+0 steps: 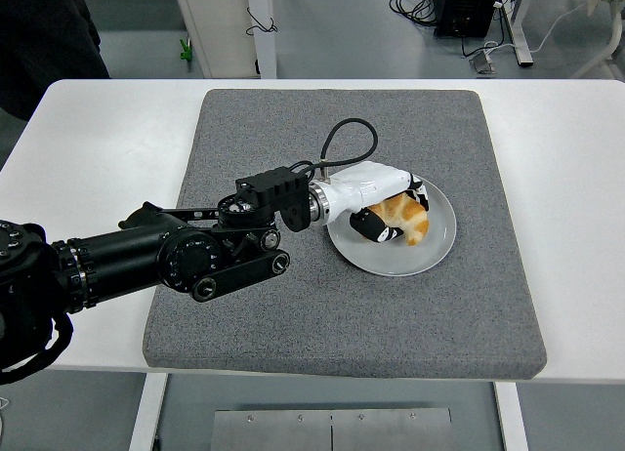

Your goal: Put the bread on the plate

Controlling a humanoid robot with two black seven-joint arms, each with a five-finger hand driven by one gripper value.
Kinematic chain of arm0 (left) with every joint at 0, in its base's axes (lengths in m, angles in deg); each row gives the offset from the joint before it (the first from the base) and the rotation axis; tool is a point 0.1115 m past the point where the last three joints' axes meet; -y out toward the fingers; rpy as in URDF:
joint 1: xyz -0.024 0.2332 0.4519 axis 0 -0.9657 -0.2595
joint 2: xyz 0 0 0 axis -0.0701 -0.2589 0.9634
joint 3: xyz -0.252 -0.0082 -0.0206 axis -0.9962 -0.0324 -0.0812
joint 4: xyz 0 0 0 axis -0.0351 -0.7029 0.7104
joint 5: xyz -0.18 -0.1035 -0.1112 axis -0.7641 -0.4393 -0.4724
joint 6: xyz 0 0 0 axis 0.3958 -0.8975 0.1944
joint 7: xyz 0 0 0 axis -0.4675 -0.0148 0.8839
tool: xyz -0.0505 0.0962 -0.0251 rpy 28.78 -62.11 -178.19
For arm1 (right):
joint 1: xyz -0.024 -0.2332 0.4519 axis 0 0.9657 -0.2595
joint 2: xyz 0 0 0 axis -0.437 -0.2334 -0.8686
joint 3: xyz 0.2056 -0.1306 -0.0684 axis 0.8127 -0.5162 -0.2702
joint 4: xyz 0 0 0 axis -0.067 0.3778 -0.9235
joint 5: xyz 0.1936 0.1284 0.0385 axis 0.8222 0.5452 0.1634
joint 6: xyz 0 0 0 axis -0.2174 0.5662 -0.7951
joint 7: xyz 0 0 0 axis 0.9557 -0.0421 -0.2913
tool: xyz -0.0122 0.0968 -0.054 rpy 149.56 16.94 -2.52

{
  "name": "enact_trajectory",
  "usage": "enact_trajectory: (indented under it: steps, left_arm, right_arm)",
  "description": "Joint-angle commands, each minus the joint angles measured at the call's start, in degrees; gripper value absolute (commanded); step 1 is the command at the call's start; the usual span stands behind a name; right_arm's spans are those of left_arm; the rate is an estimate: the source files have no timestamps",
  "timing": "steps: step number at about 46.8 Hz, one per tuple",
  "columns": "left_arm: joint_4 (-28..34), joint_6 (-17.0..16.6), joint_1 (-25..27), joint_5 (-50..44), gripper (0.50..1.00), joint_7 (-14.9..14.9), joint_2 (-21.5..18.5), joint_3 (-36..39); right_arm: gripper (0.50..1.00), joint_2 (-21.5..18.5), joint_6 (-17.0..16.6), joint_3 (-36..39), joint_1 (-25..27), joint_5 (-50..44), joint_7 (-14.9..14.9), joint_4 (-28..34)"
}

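Note:
A golden-brown piece of bread (406,217) lies on a grey plate (430,256) set on the grey mat. My left hand (391,212), white with black fingertips, reaches over the plate from the left. Its fingers (379,232) are curled around the bread, which rests on the plate's surface. The black left arm (176,256) stretches in from the left edge. The right arm is out of view.
A grey mat (293,314) covers the middle of the white table (88,158). A black cable (342,139) loops above the hand's wrist. A dark-clothed person (49,41) stands at the top left. Cables lie on the floor behind the table.

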Motion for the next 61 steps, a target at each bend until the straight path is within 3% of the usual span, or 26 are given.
enact_trajectory:
  steps: [1, 45, 50, 61]
  left_arm:
    - [-0.63, -0.36, -0.02, 0.01, 0.500, 0.00, 0.20, 0.00]
    - [-2.57, -1.68, -1.77, 0.01, 0.501, 0.00, 0.20, 0.00]
    - [-2.57, -1.68, -1.77, -0.26, 0.737, 0.00, 0.20, 0.00]
    - [-2.48, -1.42, -1.60, -1.14, 0.890, 0.00, 0.20, -0.09]
  right_arm:
    - [1.000, 0.00, 0.00, -0.03, -0.02, 0.00, 0.00, 0.00]
    - [1.000, 0.00, 0.00, -0.03, 0.07, 0.00, 0.00, 0.00]
    - [1.000, 0.00, 0.00, -0.03, -0.02, 0.00, 0.00, 0.00]
    - [1.000, 0.00, 0.00, -0.03, -0.02, 0.00, 0.00, 0.00]
